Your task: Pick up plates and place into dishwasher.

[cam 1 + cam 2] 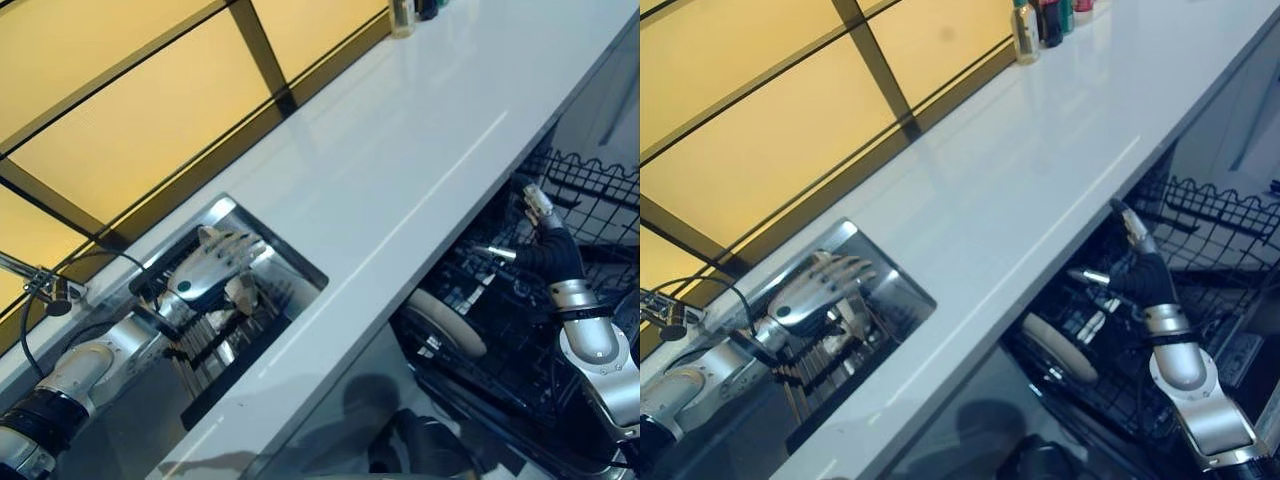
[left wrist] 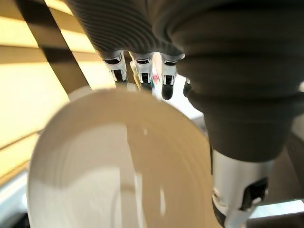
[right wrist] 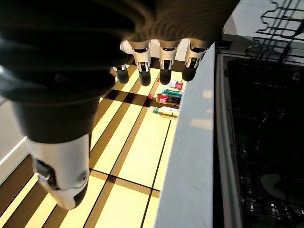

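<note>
A long white countertop (image 1: 400, 170) runs past me from near left to far right — bare along its middle. At its far end a few bottles (image 1: 1045, 20) stand close together against the yellow-lit window panels (image 1: 130, 120), which dark bars divide. At my near left a steel sink (image 1: 290, 265) is sunk into the counter, a faucet (image 1: 35, 280) beside it.

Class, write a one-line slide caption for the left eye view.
Left hand reaches into the sink while the right hand hovers over the open dishwasher, where one plate already stands.
</note>
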Robot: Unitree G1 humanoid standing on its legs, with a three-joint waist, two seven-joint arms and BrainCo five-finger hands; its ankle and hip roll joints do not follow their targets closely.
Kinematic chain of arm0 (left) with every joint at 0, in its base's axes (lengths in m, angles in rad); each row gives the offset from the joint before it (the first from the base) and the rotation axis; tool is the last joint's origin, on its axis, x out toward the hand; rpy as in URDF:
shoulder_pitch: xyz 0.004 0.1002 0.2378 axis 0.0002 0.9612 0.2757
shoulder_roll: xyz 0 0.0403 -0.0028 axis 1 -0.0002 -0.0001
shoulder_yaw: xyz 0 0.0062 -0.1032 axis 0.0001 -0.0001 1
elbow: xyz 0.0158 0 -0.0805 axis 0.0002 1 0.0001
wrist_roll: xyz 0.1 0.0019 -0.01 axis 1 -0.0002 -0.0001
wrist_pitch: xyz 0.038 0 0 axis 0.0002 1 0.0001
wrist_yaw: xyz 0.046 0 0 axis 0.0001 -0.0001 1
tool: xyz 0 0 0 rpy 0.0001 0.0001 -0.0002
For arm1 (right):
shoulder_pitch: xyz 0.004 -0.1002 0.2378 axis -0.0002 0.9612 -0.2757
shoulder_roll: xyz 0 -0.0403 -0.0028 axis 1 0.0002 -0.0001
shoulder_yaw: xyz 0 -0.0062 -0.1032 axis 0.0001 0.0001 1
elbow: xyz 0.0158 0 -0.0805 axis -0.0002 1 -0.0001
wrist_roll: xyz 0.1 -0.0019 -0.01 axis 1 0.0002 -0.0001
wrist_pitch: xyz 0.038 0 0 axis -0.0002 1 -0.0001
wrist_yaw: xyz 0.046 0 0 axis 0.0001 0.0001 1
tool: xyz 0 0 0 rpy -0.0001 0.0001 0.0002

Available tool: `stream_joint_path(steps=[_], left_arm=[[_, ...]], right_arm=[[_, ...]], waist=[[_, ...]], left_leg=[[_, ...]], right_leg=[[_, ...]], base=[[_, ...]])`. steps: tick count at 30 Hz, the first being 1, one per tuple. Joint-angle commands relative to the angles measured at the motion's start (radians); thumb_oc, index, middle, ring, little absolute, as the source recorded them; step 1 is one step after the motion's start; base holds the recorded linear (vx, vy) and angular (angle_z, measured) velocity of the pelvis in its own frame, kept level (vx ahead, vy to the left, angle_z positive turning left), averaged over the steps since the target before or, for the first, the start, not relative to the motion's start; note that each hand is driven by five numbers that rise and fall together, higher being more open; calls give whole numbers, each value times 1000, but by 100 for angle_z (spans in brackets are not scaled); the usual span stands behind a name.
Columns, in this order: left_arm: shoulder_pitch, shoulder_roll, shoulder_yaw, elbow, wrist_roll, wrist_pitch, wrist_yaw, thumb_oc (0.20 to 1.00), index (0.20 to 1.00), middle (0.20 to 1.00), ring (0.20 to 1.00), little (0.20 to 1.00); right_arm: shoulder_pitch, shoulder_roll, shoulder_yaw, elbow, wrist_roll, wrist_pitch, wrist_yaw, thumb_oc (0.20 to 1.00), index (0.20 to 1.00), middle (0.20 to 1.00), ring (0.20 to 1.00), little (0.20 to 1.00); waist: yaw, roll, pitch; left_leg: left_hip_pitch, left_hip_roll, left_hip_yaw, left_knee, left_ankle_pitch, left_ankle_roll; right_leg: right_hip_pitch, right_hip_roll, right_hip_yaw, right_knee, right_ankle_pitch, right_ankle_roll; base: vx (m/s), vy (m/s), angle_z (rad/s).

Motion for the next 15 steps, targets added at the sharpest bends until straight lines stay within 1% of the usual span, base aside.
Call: stream_joint_path(steps=[1, 3, 4, 5, 8, 15], left_arm=[[-36, -29, -10, 103, 44, 39, -10, 1000, 1000, 1000, 1000, 1000], [-53, -41, -37, 151, 69, 43, -26, 1000, 1000, 1000, 1000, 1000], [-62, -50, -53, 179, 84, 52, -37, 570, 570, 570, 570, 570], [-67, -57, -62, 198, 95, 52, -39, 200, 200, 200, 200, 200], [-76, -81, -80, 247, 101, 64, -56, 200, 200, 200, 200, 200], [-68, -108, -68, 286, 114, 69, -41, 200, 200, 200, 200, 200]], right_arm=[[-18, -61, -34, -36, 13, -20, 15, 1000, 1000, 1000, 1000, 1000], [-35, -69, -25, -29, 13, -14, 17, 1000, 1000, 1000, 1000, 1000], [-44, -73, -23, -25, 13, -10, 22, 1000, 1000, 1000, 1000, 1000], [-49, -74, -20, -24, 11, -6, 22, 1000, 1000, 1000, 1000, 1000], [-61, -80, -23, -24, 8, 7, 41, 1000, 1000, 1000, 1000, 1000], [-46, -75, -58, -36, 5, 18, 68, 1000, 1000, 1000, 1000, 1000]], waist=[[-9, -38, -52], [-15, -36, -47], [-20, -35, -46], [-21, -35, -45], [-30, -33, -43], [-31, -35, -44]], left_leg=[[-129, -90, 9, 95, -22, 29], [-131, -91, 13, 97, -20, 28], [-132, -92, 16, 97, -19, 27], [-132, -93, 18, 97, -19, 27], [-132, -96, 23, 99, -19, 26], [-128, -99, 21, 100, -17, 27]], right_leg=[[49, -72, -16, -186, 87, 135], [45, -73, -13, -185, 90, 135], [44, -73, -11, -187, 92, 134], [44, -73, -10, -188, 92, 134], [45, -73, -6, -194, 94, 132], [59, -78, -12, -203, 96, 128]], base=[[16, 70, -3], [16, 61, -15], [20, 60, -13], [23, 61, -7], [17, 56, -13], [4, 26, 0]])
